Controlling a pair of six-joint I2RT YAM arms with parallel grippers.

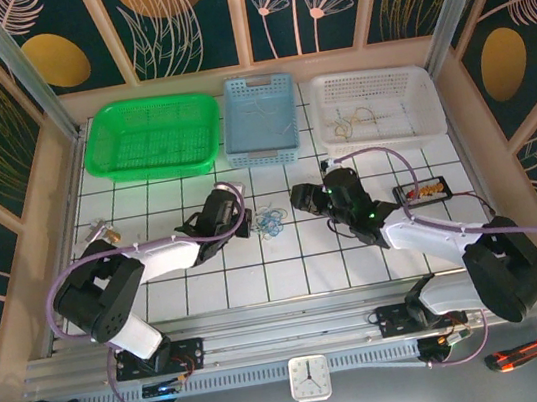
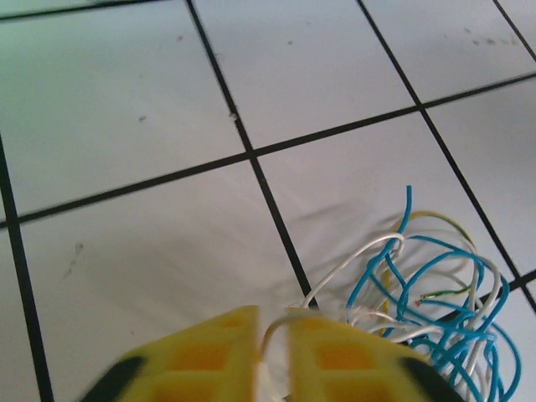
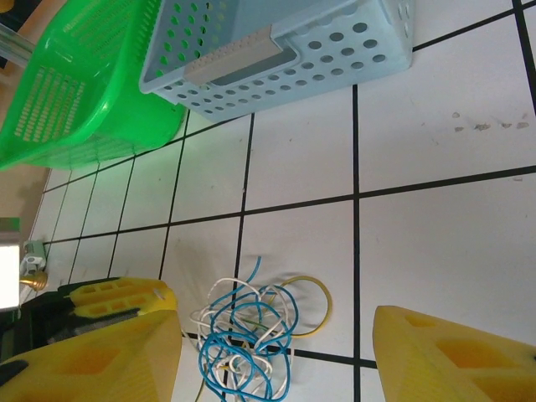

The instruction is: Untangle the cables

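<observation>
A loose tangle of blue, white and yellow cables (image 1: 270, 223) (image 2: 435, 310) (image 3: 247, 335) lay on the tiled table (image 1: 358, 258), just in front of the blue basket (image 1: 264, 156) (image 3: 276, 67). Before the basket's left corner, the left gripper (image 1: 248, 221) (image 2: 272, 322) was pinched shut on the cables, gripping a white one. Before its right corner, the right gripper (image 1: 301, 199) (image 3: 276, 352) hung with jaws wide apart, holding nothing.

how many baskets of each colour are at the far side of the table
green basket: 1
blue basket: 1
white basket: 1
total: 3
</observation>
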